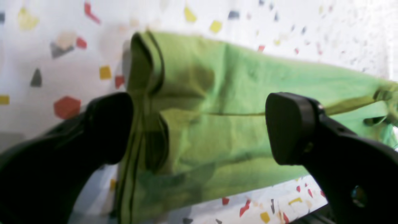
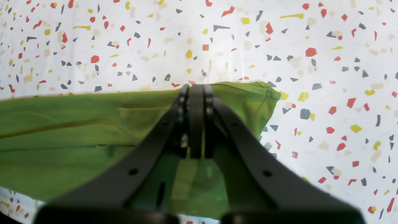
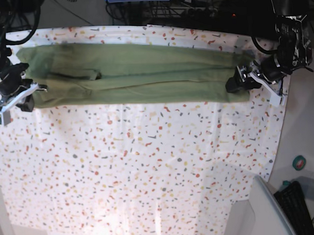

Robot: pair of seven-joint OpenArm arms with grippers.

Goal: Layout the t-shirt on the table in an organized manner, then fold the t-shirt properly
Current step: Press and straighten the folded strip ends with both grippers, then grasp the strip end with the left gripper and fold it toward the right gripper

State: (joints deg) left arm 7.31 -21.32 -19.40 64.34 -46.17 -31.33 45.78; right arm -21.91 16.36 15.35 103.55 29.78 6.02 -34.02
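Note:
The olive-green t-shirt (image 3: pixel 135 74) lies folded into a long narrow strip across the far part of the flecked table (image 3: pixel 148 164). My right gripper (image 2: pixel 196 93) is shut and empty above the t-shirt (image 2: pixel 62 130) at its near edge close to one end; in the base view it (image 3: pixel 35 91) is at the strip's left end. My left gripper (image 1: pixel 200 124) is open, its two fingers spread over the other end of the t-shirt (image 1: pixel 217 77). In the base view it (image 3: pixel 238 82) sits at the strip's right end. The neck tag is hidden.
The table's right edge (image 3: pixel 281 139) runs close to the left arm. Off the table at the lower right are a green tape roll (image 3: pixel 300 163) and a dark keyboard-like object (image 3: pixel 291 198). Cables and equipment (image 3: pixel 184 8) line the far side.

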